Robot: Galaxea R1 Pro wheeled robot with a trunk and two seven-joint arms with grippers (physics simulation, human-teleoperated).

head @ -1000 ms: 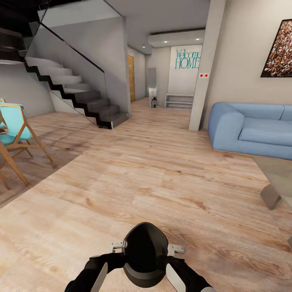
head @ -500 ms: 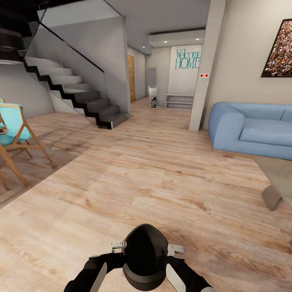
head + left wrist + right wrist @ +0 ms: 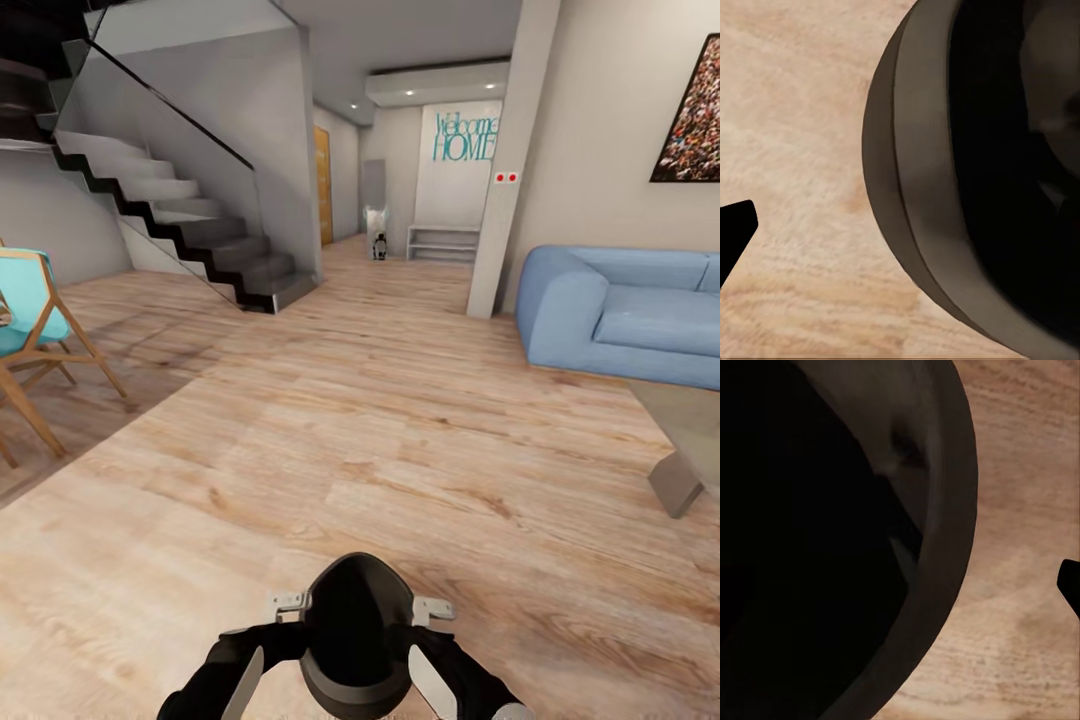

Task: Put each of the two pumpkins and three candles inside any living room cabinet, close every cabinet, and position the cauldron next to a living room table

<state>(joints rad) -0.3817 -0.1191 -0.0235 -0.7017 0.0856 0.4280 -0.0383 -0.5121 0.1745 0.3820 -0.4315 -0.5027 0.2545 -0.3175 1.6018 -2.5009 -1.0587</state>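
Observation:
The matte black cauldron [image 3: 358,635] hangs low in front of me in the head view, its wide mouth tilted toward the camera, above the wood floor. My left gripper [image 3: 290,605] holds its left rim and my right gripper [image 3: 432,608] holds its right rim. In the left wrist view the cauldron [image 3: 967,180] looms close, with one dark fingertip [image 3: 735,236] outside its wall. The right wrist view shows the cauldron [image 3: 832,540] and a dark fingertip [image 3: 1071,581] beside it. A corner of the glossy grey-olive table [image 3: 690,420] shows at the right edge. Pumpkins, candles and cabinet are out of view.
A blue sofa [image 3: 620,310] stands at the right behind the table. A square pillar [image 3: 505,170] rises beside it. Stairs [image 3: 190,230] climb at the left, and a teal wooden chair [image 3: 30,320] sits at the far left. Open wood floor [image 3: 380,430] stretches ahead to a hallway.
The whole view has shifted slightly, so the camera has moved. The cauldron stays in the same place between my two grippers.

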